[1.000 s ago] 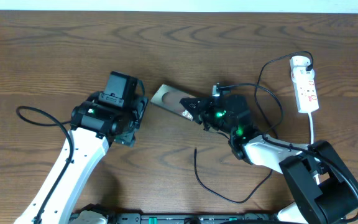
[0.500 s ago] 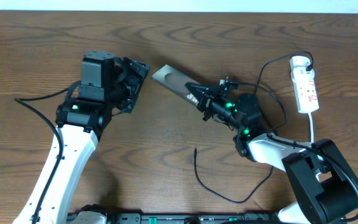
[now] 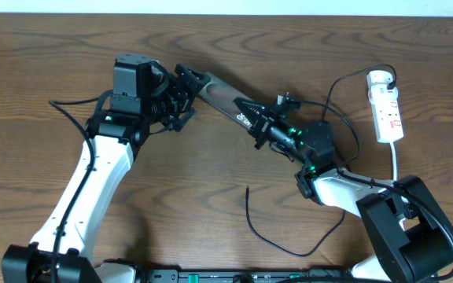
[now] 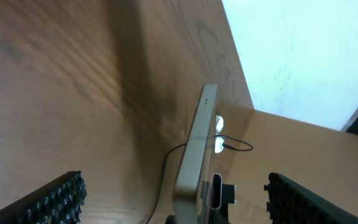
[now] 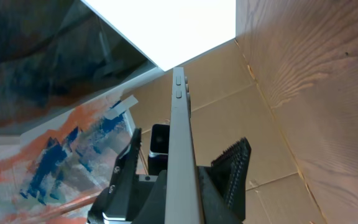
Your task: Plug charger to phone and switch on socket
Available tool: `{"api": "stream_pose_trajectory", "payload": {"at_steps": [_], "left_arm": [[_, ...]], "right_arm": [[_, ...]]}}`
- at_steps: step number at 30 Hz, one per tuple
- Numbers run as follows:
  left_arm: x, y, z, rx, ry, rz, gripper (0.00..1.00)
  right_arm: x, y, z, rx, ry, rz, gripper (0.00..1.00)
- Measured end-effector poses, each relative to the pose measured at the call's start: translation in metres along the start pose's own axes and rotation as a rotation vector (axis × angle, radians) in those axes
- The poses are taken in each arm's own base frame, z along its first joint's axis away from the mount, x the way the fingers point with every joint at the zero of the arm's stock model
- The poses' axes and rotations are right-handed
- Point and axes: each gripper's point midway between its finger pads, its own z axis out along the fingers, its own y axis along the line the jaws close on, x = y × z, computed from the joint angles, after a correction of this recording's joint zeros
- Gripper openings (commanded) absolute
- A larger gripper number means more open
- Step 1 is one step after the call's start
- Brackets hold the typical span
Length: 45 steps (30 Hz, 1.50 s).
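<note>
Phone (image 3: pixel 220 94) roughly flat over back-centre tabletop, clamped by right gripper (image 3: pixel 250 118). Left gripper (image 3: pixel 187 90) wide open, straddling far end. Close squarely, keep port clear. Charger (image 3: pixel 252 224) loose near front edge.

Dark brown wood-grain table (image 3: pixel 53 47); brown-gold phone (image 3: pixel 222 94); black charger (image 3: pixel 252 224); white socket (image 3: pixel 388 114), red marks, white cord (image 3: pixel 397 167).

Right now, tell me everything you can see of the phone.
The phone is a thin flat slab with a glossy brown-gold face and a pale metallic edge bearing side buttons. It runs diagonally between the two arms. The right gripper is shut on one end; the open left gripper straddles the other end without touching.
</note>
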Motion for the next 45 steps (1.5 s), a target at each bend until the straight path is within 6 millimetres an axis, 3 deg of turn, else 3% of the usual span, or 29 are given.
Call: {"api": "stream_pose_trajectory", "payload": {"at_steps": [12,20,24,33,38,45], "left_arm": [[-0.007,-0.026,0.0,0.104,-0.025,0.1,0.86],[-0.01,-0.029,-0.001,0.111,-0.042,0.111,0.84],[-0.013,-0.027,-0.001,0.103,-0.061,0.114,0.66],[-0.017,-0.026,-0.001,0.095,-0.082,0.109,0.5],[-0.018,-0.026,-0.001,0.092,-0.085,0.106,0.25],[-0.018,-0.026,-0.001,0.092,-0.087,0.107,0.19]], "right_arm": [[0.016,-0.003,0.008,-0.019,0.003,-0.001,0.01],[0.032,-0.002,0.018,-0.049,-0.005,-0.003,0.01],[0.029,0.003,0.02,-0.071,-0.035,-0.003,0.01],[0.022,0.006,0.02,-0.098,-0.089,-0.001,0.01],[0.028,0.004,0.022,-0.099,-0.083,0.003,0.01],[0.028,0.008,0.022,-0.114,-0.088,0.003,0.01]]}}
